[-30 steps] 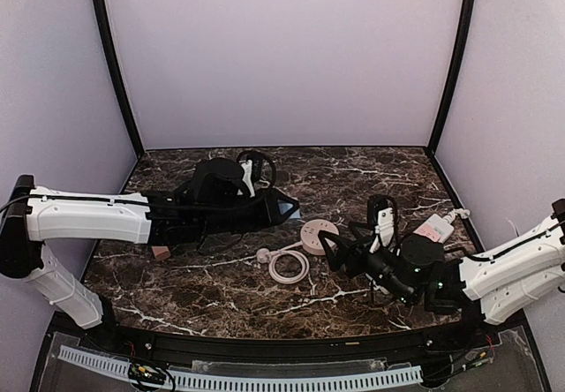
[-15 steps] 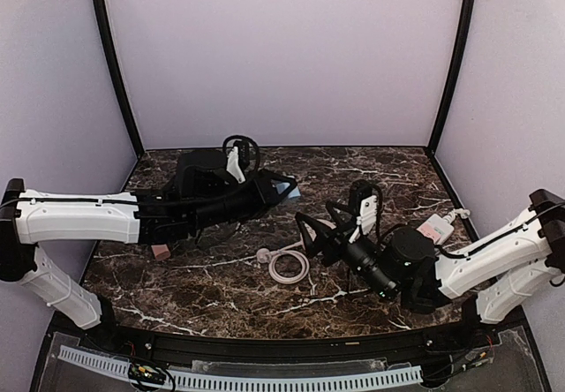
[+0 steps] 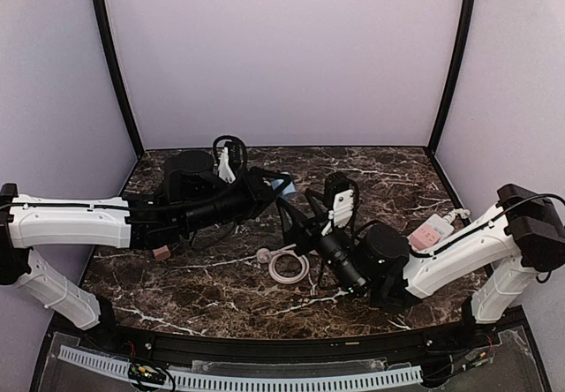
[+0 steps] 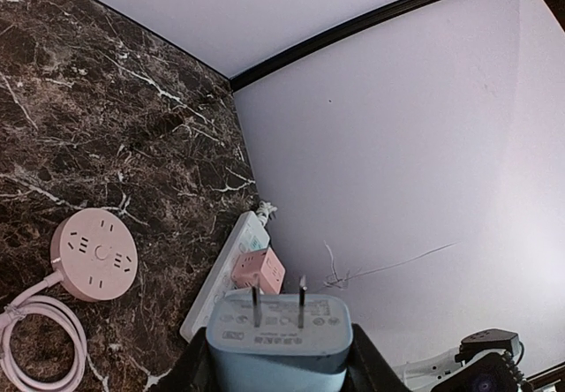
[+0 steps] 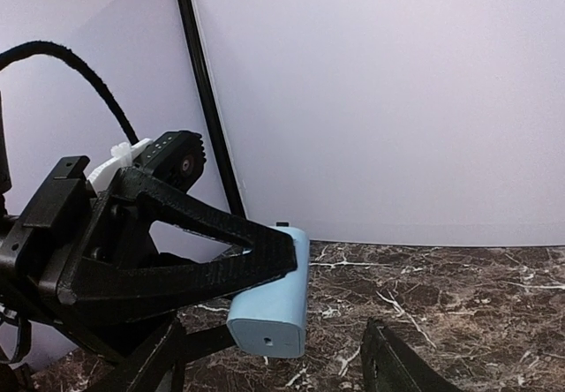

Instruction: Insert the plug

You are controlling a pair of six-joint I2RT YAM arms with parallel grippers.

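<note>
While the left arm lies low across the marble table (image 3: 203, 279), reaching in from the left, the left gripper (image 3: 281, 189) is clamped on the light-blue plug (image 4: 278, 337), which is held off the surface with its 2 prongs pointing out ahead of the fingers. The right arm stretches in from the right with its wrist tipped up. The right gripper (image 3: 297, 208) has its fingers apart, facing the plug. Since 1 second ago it has swung left over the round pink socket (image 4: 94, 253) — and the plug has drawn back toward the far wall.
</note>
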